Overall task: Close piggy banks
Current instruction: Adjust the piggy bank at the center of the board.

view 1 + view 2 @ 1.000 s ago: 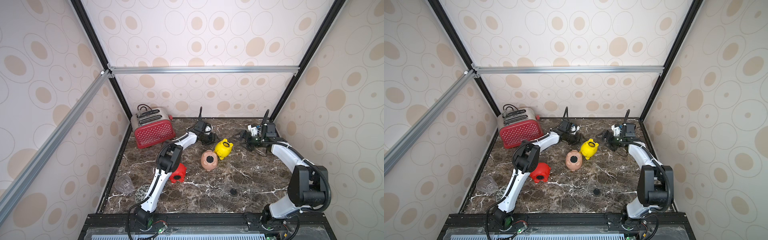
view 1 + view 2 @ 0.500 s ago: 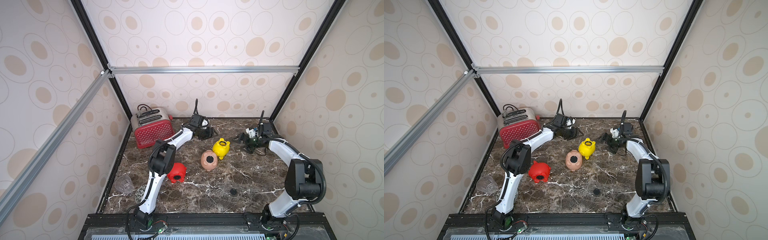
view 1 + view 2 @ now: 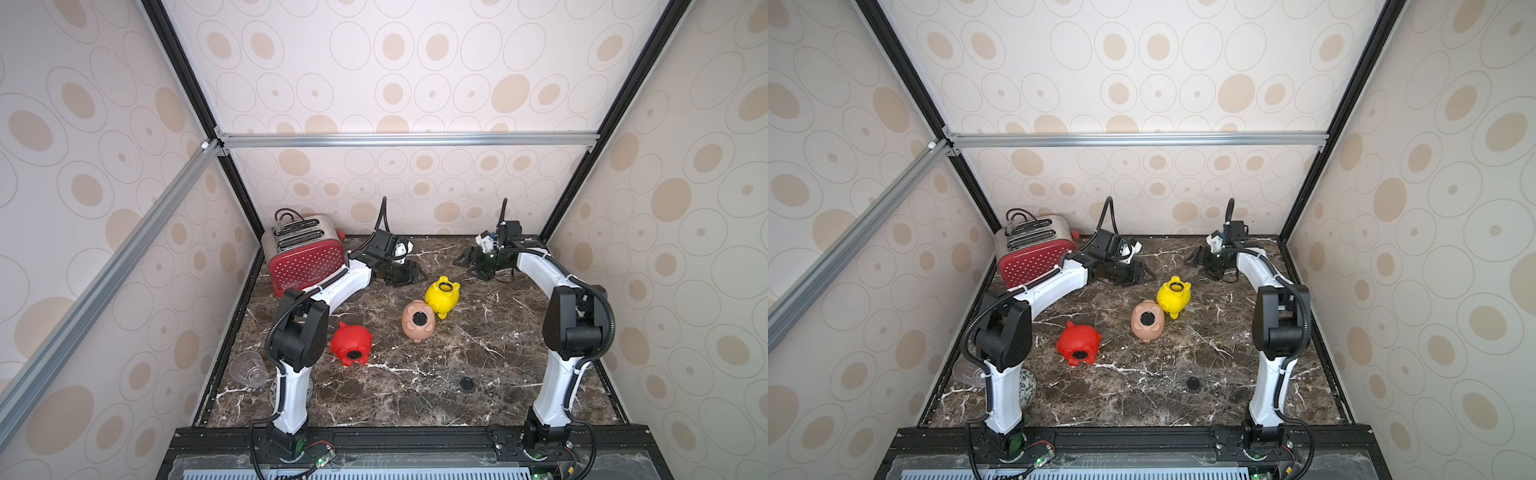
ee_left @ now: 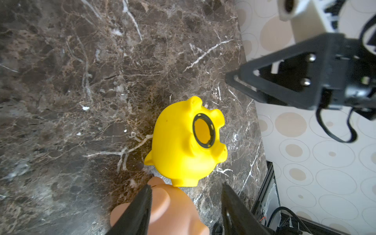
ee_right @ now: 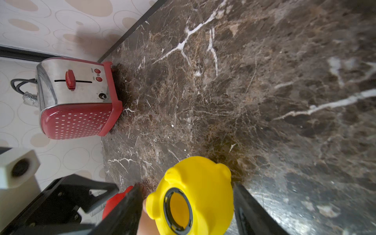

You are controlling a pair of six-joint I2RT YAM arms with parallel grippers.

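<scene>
The yellow piggy bank [image 3: 443, 296] lies on the brown marble table [image 3: 415, 399] just above the middle of the tabletop in both top views. Its belly hole faces up, ringed in black, with hollow yellow showing inside. Just beside it, down and to the left, the peach-pink piggy bank [image 3: 418, 321] shows a belly hole that is solid black. The red piggy bank [image 3: 352, 344] lies further down and left, apart from the other two, and its hole is also black. A small black disc [image 3: 467, 382] lies alone toward the lower right of the tabletop.

The left gripper [image 3: 417, 276] is raised just up and left of the yellow piggy bank, clear of it. In the left wrist view its fingers [image 4: 140, 207] stand parted with nothing held. The right gripper [image 3: 465, 268] sits up and right of the same piggy bank. Its fingers [image 5: 250, 211] are also spread and empty.

A red polka-dot toaster [image 3: 305, 255] stands in the table's upper left corner. A clear cup [image 3: 248, 369] sits by the left edge.
</scene>
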